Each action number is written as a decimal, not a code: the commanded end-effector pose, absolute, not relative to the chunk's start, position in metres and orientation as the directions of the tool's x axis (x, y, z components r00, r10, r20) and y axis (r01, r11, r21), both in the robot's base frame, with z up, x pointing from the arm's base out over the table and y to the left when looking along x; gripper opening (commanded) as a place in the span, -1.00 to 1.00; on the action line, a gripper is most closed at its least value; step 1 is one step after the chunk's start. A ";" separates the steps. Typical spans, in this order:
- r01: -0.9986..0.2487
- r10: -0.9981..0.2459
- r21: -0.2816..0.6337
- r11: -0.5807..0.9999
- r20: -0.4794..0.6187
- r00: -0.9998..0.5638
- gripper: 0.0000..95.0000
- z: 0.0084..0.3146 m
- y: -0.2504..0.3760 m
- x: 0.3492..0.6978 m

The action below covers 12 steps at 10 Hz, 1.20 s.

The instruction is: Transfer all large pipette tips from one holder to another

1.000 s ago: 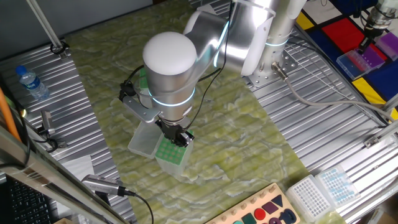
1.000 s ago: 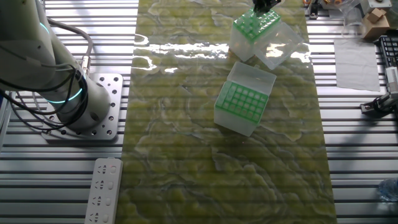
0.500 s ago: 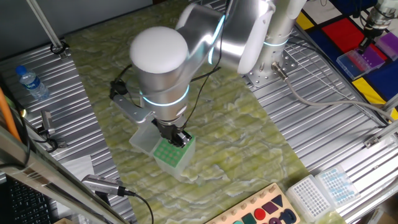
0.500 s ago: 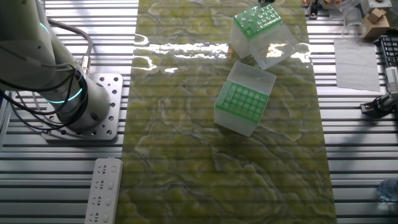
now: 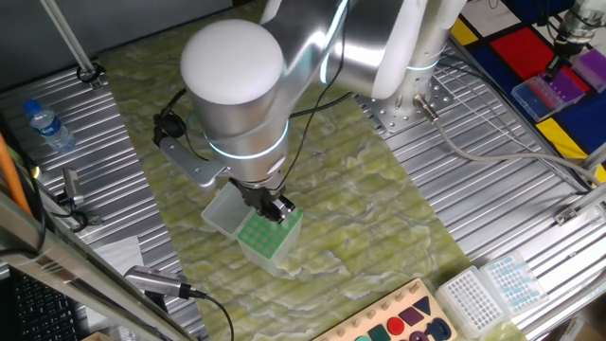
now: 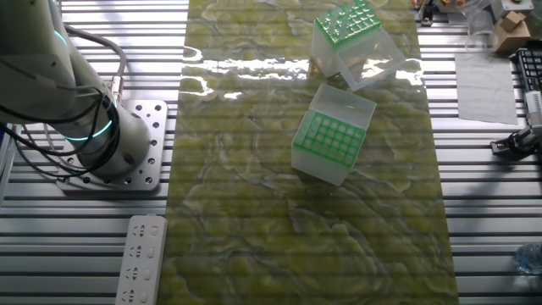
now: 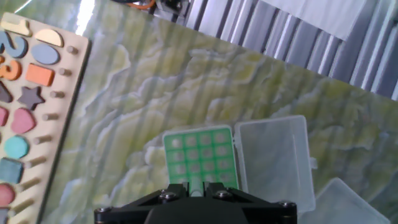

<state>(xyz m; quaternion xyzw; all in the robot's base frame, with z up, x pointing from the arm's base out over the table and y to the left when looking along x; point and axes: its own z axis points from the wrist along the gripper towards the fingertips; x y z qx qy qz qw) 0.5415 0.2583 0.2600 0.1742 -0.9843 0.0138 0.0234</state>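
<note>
- One fixed view: my gripper [image 5: 274, 207] hangs well above the near rack [image 5: 267, 233]; I cannot tell its opening.
- Other fixed view: tips [image 6: 349, 20] fill the far rack; second rack [image 6: 329, 137] sits apart.
- Hand view: a tip [image 7: 196, 185] stands between the fingers, over the rack.

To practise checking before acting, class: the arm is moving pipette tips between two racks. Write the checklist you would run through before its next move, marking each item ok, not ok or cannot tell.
1. Tool lined up above the first rack: ok.
2. First rack's lid open and lying flat beside it: ok.
3. Second rack open, with its lid standing up behind the grid: ok.
4. Tool holding a large pipette tip: cannot tell, no view shows the fingertips plainly.
5. Free holes in the second rack: cannot tell, too small to see.
6. Way between the racks: ok, only bare mat lies there.
</note>
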 end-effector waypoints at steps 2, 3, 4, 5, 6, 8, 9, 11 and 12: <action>-0.381 -0.376 -0.050 0.923 0.088 -0.922 -1.00 0.285 0.254 0.552; -0.390 -0.384 -0.050 0.920 0.096 -0.918 -1.00 0.291 0.251 0.555; -0.406 -0.400 -0.047 0.913 0.109 -0.910 -1.00 0.303 0.240 0.561; -0.413 -0.406 -0.043 0.910 0.118 -0.906 -1.00 0.310 0.234 0.563; -0.455 -0.443 -0.060 0.888 0.144 -0.885 -1.00 0.319 0.222 0.565; -0.560 -0.535 -0.091 0.823 0.205 -0.820 -1.00 0.327 0.195 0.568; -0.606 -0.574 -0.101 0.789 0.228 -0.786 -1.00 0.328 0.179 0.570; -0.641 -0.605 -0.103 0.761 0.248 -0.757 -1.00 0.324 0.138 0.567; -0.647 -0.611 -0.101 0.756 0.248 -0.752 -1.00 0.322 0.127 0.564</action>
